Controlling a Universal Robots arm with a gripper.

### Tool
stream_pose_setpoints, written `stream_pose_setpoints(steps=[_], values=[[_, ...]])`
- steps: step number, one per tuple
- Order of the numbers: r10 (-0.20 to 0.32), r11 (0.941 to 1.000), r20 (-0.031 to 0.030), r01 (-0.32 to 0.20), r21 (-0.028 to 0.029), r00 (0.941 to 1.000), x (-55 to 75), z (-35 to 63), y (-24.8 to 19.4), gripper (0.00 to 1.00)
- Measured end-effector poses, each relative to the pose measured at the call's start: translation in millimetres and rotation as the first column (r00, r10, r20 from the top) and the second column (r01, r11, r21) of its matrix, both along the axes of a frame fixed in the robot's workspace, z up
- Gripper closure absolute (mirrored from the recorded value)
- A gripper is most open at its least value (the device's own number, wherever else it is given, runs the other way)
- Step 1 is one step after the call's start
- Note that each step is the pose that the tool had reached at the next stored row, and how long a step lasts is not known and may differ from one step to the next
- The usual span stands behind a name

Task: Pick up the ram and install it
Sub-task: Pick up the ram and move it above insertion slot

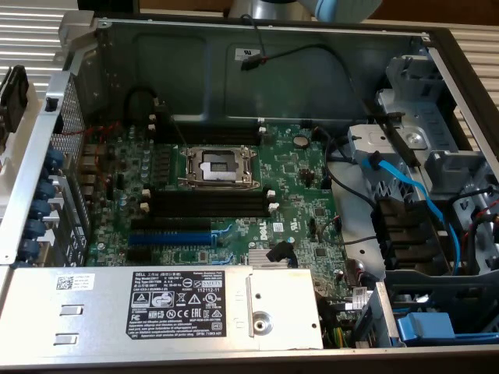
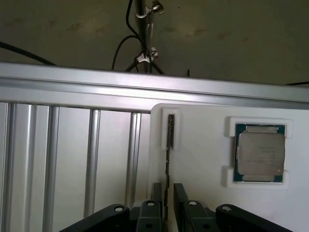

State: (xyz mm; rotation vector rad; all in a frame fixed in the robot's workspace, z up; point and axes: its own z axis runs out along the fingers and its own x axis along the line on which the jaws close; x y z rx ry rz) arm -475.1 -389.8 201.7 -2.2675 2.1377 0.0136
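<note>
Ribbed aluminium bench [image 2: 72, 159] carries a white tray [image 2: 203, 193]. The ram [image 2: 170, 129] stands on edge in the tray's slot, near the processor [image 2: 259, 153]. The fingers [image 2: 180, 195] are spread, one on each side of the ram, unclamped. Judged light, stiff and fragile: pinch the flat faces and spare the contacts.

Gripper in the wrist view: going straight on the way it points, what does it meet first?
Probably the ram, standing edge-on in the white holder; the gripper has its open fingers either side of it. How far off is unclear.
</note>
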Motion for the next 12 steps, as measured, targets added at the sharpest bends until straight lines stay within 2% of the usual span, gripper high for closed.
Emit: stream_pose_setpoints(steps=[2, 5, 8, 12], values=[[-0.001, 1.0, -0.0037, 0.001, -0.0001, 1.0, 0.1, 0.0, -0.2, 0.76], [-0.001, 1.0, -0.0044, 0.001, 0.0007, 1.0, 0.7, -0.2, -0.6, 0.76], [-0.001, 1.0, -0.0098, 0.001, 0.0014, 1.0, 4.0, -0.1, -1.1, 0.76], [-0.001, 1.0, -0.0116, 0.001, 0.0015, 0.9999, 4.2, -0.1, -1.1, 0.76]])
